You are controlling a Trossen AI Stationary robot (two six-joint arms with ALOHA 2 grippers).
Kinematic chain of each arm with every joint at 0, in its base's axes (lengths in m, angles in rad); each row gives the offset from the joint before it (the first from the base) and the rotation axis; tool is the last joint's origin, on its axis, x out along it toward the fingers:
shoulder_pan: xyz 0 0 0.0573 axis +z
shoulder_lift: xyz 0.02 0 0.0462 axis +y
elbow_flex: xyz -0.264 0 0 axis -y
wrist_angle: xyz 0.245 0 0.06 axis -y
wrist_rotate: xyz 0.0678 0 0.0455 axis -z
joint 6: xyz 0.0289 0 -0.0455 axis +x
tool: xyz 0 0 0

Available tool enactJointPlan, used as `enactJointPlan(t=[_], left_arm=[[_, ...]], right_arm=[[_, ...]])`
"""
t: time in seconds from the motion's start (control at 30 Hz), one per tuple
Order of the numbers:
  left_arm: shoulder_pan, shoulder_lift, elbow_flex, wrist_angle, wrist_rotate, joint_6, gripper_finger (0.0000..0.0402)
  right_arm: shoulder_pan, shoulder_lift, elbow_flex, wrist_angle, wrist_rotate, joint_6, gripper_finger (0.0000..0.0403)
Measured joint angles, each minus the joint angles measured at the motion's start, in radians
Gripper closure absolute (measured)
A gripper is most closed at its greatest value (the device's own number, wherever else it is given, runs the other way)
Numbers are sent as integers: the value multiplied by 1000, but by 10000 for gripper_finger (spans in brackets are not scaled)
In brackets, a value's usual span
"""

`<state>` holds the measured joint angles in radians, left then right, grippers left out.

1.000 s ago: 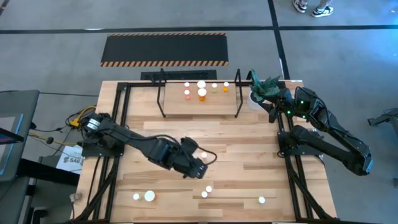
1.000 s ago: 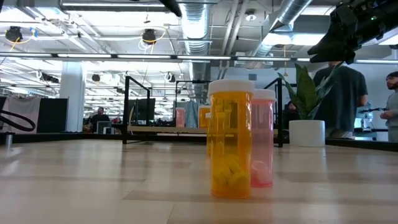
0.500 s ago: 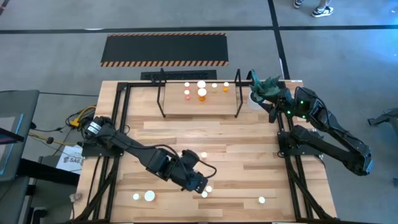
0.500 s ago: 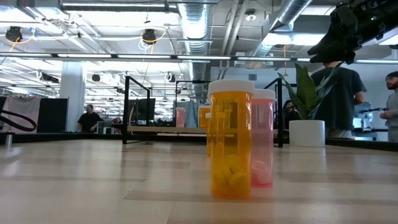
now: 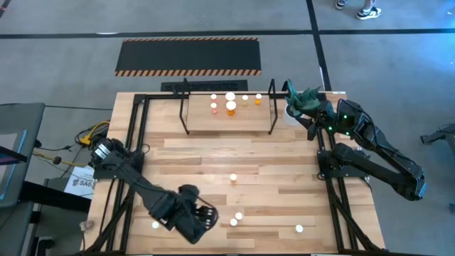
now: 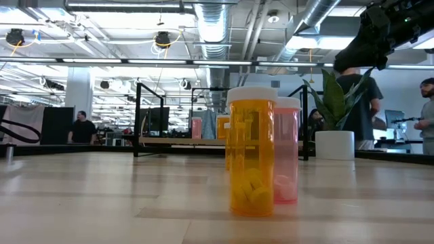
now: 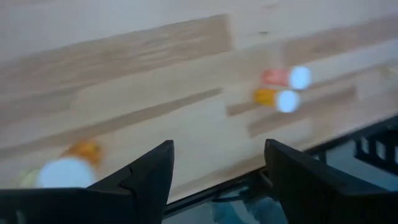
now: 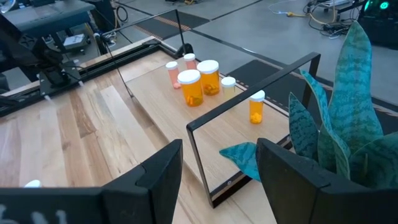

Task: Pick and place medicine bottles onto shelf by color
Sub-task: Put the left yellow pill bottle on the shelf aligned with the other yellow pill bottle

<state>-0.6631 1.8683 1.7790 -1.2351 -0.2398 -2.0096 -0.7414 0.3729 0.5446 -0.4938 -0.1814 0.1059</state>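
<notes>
Wooden table (image 5: 284,171) from overhead: my left gripper (image 5: 202,220) hangs empty, jaws part open, lower centre, among scattered medicine bottles (image 5: 235,219). My right gripper (image 8: 217,180), also part open, waits upper right beside the plant (image 5: 304,98). Shelf (image 5: 227,121), top centre, holds six bottles.

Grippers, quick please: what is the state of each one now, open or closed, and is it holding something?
Left gripper: open, holds nothing, over the table's near edge.
Right gripper: open, holds nothing, beside the plant by the shelf.

partly readable text on a white paper sign by the table's left edge
</notes>
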Motion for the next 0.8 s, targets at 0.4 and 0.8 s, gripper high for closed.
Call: enactJointPlan(t=[0.4, 0.8], left_arm=[[-181, 0, 0, -263, 148, -286, 149], [-263, -18, -212, -212, 302, -324, 149]], right_arm=[[0, 0, 0, 0, 0, 0, 177], [0, 0, 0, 0, 0, 0, 177]])
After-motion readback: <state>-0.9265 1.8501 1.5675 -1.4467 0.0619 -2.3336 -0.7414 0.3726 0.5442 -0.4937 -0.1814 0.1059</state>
